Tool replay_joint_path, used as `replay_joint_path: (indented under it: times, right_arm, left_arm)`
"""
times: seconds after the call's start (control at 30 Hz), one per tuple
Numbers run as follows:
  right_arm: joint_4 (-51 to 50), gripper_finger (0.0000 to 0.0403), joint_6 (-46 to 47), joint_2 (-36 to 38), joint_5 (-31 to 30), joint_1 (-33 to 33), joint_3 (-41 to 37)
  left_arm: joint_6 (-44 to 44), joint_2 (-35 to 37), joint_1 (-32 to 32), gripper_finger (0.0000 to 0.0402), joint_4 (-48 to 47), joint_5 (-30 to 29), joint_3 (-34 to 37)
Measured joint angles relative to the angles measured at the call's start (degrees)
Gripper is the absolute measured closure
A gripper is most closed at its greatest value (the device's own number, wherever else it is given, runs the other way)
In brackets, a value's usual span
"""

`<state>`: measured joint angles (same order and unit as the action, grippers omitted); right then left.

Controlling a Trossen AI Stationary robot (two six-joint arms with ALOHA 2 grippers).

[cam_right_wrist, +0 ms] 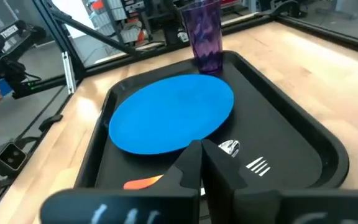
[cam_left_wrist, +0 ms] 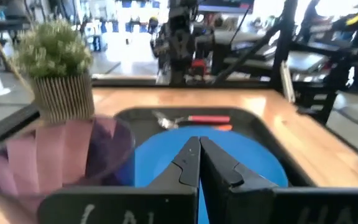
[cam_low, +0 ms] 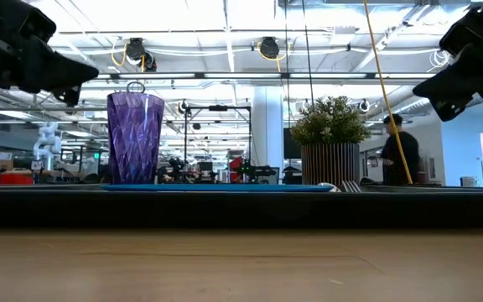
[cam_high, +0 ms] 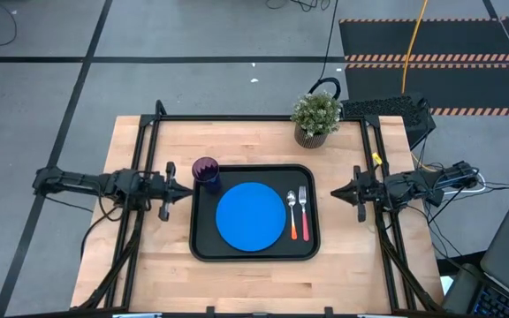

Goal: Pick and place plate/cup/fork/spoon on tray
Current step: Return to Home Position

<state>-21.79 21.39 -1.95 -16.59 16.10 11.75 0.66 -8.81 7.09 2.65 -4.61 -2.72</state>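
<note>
The black tray lies mid-table. On it lie the blue plate, flat in the middle, the purple cup, upright in its far left corner, and the orange-handled spoon and red-handled fork, side by side right of the plate. My left gripper is shut and empty, just left of the tray. My right gripper is shut and empty, right of the tray. The left wrist view shows the cup close by; the right wrist view shows the plate.
A potted green plant in a tan pot stands at the table's far edge, behind the tray's right corner. Black frame rails run along both table sides. Bare wood lies in front of the tray.
</note>
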Motion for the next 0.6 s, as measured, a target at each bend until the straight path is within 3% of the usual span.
replay_joint_path:
  times: [0.17,0.6]
  right_arm:
    - [0.2,0.0402,-2.2,1.0,-1.2,0.0,0.0]
    - [7.8,0.0403,-10.8,1.9,-0.7,0.1,-2.1]
  left_arm:
    - [-0.2,0.0,-3.9,0.04,2.5,6.7,0.0]
    - [-2.8,0.5,-7.7,0.0401,11.6,9.1,2.2]
